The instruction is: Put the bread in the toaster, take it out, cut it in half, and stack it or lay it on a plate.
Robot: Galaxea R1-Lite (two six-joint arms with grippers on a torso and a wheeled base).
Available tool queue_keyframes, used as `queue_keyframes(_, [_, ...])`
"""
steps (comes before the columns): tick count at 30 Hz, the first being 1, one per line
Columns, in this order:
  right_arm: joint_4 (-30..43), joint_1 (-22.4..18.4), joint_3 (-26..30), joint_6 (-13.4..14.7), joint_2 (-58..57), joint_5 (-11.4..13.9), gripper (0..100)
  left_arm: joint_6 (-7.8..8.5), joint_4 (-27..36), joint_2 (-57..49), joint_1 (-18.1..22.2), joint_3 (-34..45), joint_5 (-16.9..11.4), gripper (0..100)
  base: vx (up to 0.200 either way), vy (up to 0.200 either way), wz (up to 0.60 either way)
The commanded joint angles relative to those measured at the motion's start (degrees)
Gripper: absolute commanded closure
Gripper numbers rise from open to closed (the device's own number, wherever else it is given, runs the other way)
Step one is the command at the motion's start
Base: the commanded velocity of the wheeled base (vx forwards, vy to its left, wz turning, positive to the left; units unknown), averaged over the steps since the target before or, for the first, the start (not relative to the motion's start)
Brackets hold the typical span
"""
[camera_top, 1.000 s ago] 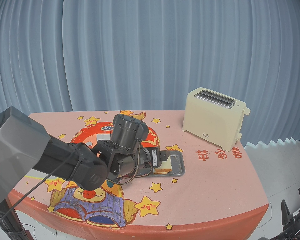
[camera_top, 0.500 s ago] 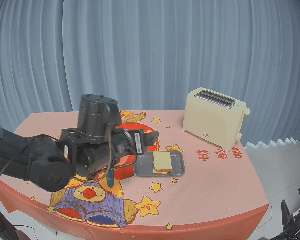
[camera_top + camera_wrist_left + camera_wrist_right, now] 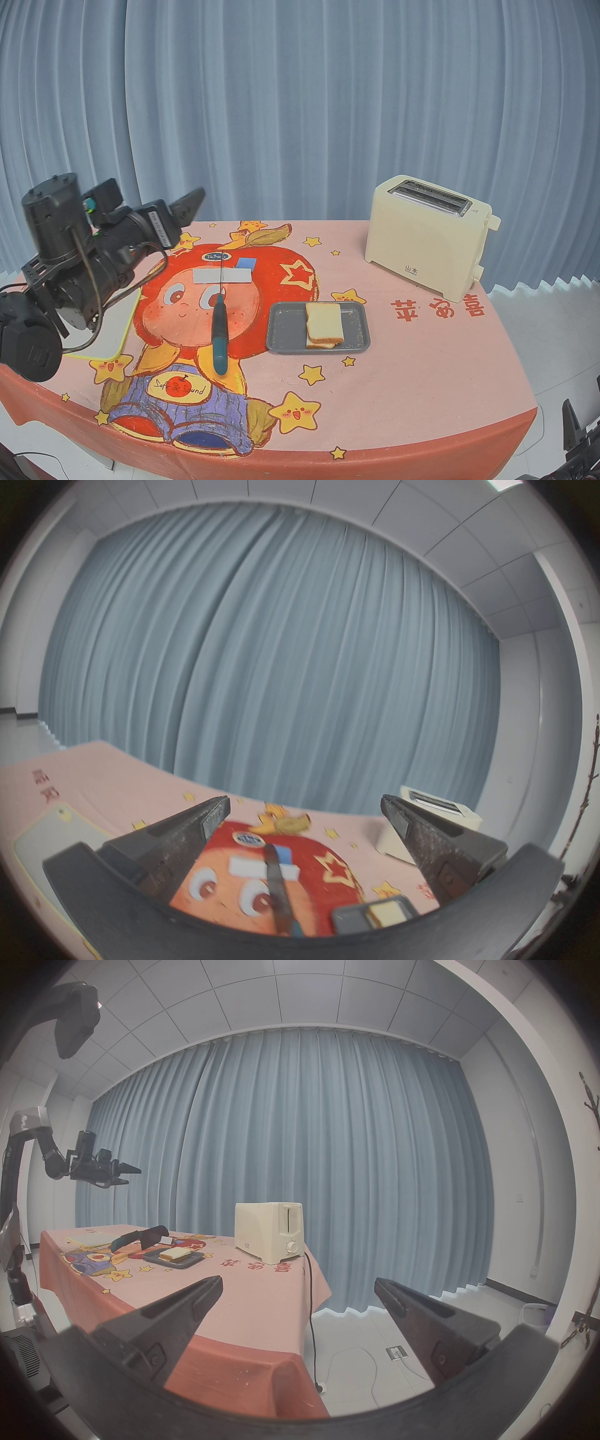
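Bread [image 3: 324,324], two stacked pieces, being held on grey tray [image 3: 286,330], near knife [image 3: 219,334]. Toaster [image 3: 428,234] slots being shown from above in head view, its dial and cord [image 3: 310,1310] in right wrist view. Left gripper [image 3: 303,806] being held fingers apart, raised over table's left. Right gripper [image 3: 299,1286] being held fingers apart, off table on toaster side.

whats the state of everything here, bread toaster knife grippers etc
bread: two pieces stacked on the tray
tray: flat on the table
toaster: upright, slots empty
knife: standing on its edge, not held
cutting board: flat at the table's left edge
left gripper: open, empty, raised above the table
right gripper: open, empty, off the table
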Motion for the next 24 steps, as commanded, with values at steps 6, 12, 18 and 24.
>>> queue_keyframes(6, [-0.01, 0.02, 1.01, -0.02, -0.93, 0.02, 0, 11.54, -30.26, -2.32, 12.10, 20.59, -3.75, 0, 0.000, 0.000, 0.00])
queue_keyframes(12, [-0.01, 0.02, 1.01, -0.02, -0.93, 0.02, 0, 15.41, -40.63, -6.89, 12.10, 32.10, -3.75, 0, 0.000, 0.000, 0.00])
queue_keyframes(18, [-0.01, 0.02, 1.01, -0.02, -0.93, 0.02, 0, 19.19, -39.93, -18.05, 12.54, 38.08, -3.83, 0, 0.000, 0.000, 0.00])
queue_keyframes(24, [-0.01, 0.02, 1.01, -0.02, -0.93, 0.02, 0, 24.64, -29.65, -32.20, 12.45, 40.19, -3.83, 0, 0.000, 0.000, 0.00])
